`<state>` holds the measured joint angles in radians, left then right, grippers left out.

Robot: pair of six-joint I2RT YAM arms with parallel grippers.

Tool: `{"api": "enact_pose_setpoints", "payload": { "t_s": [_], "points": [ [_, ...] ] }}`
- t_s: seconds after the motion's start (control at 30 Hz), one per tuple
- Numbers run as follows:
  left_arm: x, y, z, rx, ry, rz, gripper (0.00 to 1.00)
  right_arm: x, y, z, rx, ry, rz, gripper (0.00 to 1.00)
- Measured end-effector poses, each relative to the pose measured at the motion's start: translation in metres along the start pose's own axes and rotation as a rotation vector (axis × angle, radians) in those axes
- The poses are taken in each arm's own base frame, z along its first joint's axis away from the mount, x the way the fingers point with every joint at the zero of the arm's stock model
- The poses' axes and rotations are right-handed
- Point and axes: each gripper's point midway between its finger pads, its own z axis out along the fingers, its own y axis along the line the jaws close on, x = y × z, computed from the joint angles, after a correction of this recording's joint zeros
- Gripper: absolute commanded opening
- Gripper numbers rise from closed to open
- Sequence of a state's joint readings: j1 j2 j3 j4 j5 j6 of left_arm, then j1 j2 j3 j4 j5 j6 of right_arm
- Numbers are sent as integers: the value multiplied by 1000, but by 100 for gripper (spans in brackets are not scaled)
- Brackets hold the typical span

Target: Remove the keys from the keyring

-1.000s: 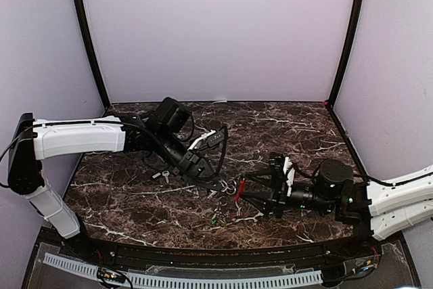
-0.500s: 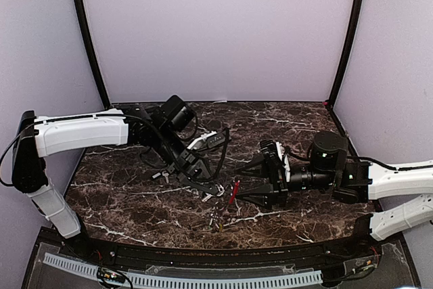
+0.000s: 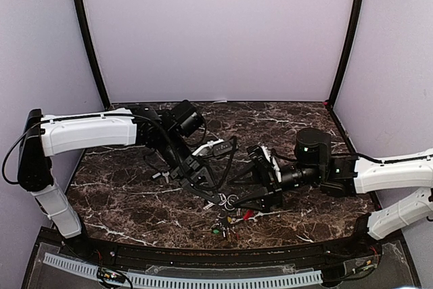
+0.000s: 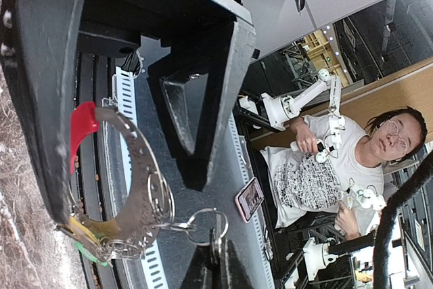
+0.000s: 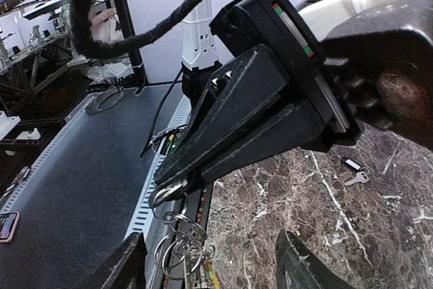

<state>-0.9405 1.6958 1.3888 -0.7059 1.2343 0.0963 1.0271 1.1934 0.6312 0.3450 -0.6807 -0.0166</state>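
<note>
Keyring [image 4: 139, 181] hangs clamped in left pincer [image 5: 169, 187], keys [image 4: 88, 237] seemingly attached.

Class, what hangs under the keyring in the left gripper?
Under the keyring hang small linked rings and keys with yellow and green heads. The left gripper and the ring itself leave most keys visible in the top view.

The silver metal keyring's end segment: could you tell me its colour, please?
The segment is red, clearest in the left wrist view.

Left claw [image 3: 216, 197] clamped tight, right claw [image 3: 238, 194] spread wide, both arms reaching inward.
</note>
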Motion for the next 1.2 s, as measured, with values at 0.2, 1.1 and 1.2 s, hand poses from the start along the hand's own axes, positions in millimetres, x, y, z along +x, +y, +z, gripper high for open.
{"api": "enact_pose_setpoints", "payload": {
  "t_s": [0.2, 1.1, 1.2],
  "points": [
    [0, 1, 1, 0, 2, 0, 0, 1, 6, 7, -76, 10, 28, 61],
    [0, 3, 1, -12, 3, 1, 0, 7, 13, 18, -154, 2, 99, 0],
    [0, 4, 0, -16, 3, 2, 0, 7, 13, 16, -146, -1, 97, 0]
  ]
}}
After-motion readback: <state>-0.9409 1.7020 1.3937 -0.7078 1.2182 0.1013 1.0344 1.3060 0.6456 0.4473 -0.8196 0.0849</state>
